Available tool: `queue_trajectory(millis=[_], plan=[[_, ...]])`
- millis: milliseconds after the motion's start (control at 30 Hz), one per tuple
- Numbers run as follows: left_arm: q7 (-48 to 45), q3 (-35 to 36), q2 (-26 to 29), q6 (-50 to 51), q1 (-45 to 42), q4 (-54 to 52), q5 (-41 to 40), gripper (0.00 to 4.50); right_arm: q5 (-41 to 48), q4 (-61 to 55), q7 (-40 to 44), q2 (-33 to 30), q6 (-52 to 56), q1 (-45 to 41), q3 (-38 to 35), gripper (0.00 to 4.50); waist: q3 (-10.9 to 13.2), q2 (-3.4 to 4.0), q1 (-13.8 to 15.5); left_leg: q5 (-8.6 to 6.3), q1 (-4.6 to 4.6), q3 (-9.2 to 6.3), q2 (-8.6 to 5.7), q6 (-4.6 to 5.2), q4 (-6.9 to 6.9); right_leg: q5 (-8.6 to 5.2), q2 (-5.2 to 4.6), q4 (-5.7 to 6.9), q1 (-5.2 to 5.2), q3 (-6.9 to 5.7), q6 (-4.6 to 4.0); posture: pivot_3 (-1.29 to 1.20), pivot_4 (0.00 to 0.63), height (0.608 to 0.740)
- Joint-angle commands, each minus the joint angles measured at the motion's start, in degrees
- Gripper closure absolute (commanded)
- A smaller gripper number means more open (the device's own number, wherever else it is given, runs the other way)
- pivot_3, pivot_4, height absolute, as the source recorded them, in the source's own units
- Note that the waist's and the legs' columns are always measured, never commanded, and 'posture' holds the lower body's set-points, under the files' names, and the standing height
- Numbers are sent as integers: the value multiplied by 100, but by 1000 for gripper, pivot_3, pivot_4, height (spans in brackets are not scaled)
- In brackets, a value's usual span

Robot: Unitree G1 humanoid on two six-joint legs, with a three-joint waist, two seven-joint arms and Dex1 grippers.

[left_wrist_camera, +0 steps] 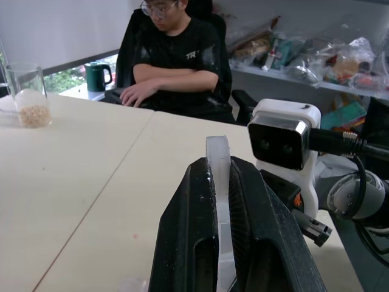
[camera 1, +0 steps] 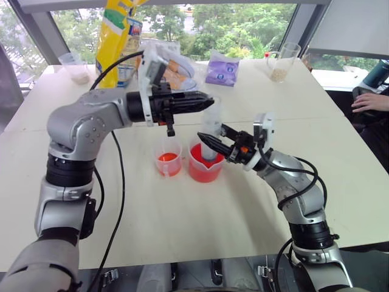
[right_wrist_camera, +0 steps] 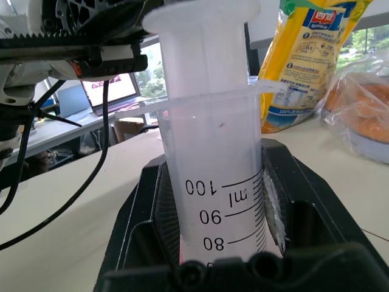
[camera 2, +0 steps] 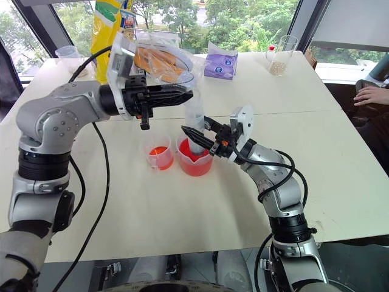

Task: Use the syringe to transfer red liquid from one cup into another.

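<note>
A: Step? Drawing up, I'd say. The right gripper (camera 1: 214, 143) is clamped on the syringe (camera 2: 196, 125) barrel, which stands upright in the wide spouted cup (camera 1: 205, 165), tip down in the red liquid (camera 1: 200, 173).

B: And the left gripper (camera 1: 205, 102)?

A: Fingers shut beside the plunger's top, not holding it; the left wrist view shows only the gripper's own pale pad strip between the black fingers (left_wrist_camera: 249, 231). It points level, across above the cups.

B: Target cup?

A: The smaller narrow cup (camera 1: 169, 159) is just beside the spouted one, on its left, with some red already in the bottom.

B: Next move?

A: Judging only: open the left gripper while the right holds the syringe steady in the spouted cup. A knock could tip the cup.

B: Materials?

A: Syringe is a cloudy clear rigid cylinder with black printed scale marks (right_wrist_camera: 228, 210). Cups are thin clear plastic. The white table (camera 1: 182, 231) is matte. Liquid is bright orange-red and watery.
</note>
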Motion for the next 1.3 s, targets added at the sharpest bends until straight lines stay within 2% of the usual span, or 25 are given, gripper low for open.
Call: queue_trajectory(millis=[33,300,400,500,700,767,967,1133,1300], plan=[[205,552,74,-332,-498,-23,45,4449,-78,-15,280,-96,118,192,415,3049,0,0,0,0,0,0,0,0,0,0,0,1,0,0,0,0,150,740],[144,481,115,-294,-308,-111,54,4449,-54,-101,214,-63,86,35,355,3049,0,0,-1,0,0,0,0,0,0,0,0,3,0,0,0,0,150,740],[-20,336,255,-217,56,-301,64,4449,10,-261,133,-76,155,-211,252,3049,0,0,-23,0,1,0,0,0,0,0,0,4,-1,1,0,0,150,740],[-27,251,322,-177,332,-451,83,3296,103,-398,59,-87,269,-387,157,3049,0,0,-10,0,3,0,2,0,0,-1,0,15,-5,1,-1,0,150,740],[-2,556,382,-29,533,-649,-173,251,184,-533,27,-112,401,-508,97,3049,3,-5,3,2,1,-1,1,-3,2,-1,-4,20,-6,1,-1,0,150,740],[18,754,447,142,557,-701,-414,251,206,-549,16,-123,423,-530,85,3049,4,-6,-1,1,2,-1,0,-3,2,-1,-5,20,-6,1,-1,0,150,740],[-163,1362,1137,367,975,-1042,-843,251,283,-526,-5,-205,473,-731,-68,3049,4,-6,-22,2,4,-1,3,-3,1,-1,-2,24,-9,1,-1,0,150,740],[-7,2015,1667,486,945,-822,-1095,251,626,-464,-48,-239,765,-1427,-326,3049,10,-11,-18,5,3,-1,4,-8,2,-1,-3,26,-12,2,-2,0,150,740],[51,2410,2084,503,829,-612,-1219,251,1005,94,-21,43,957,-2318,-416,3049,14,-18,-16,5,4,0,4,-8,1,-1,-3,24,-10,1,-2,0,150,740]])
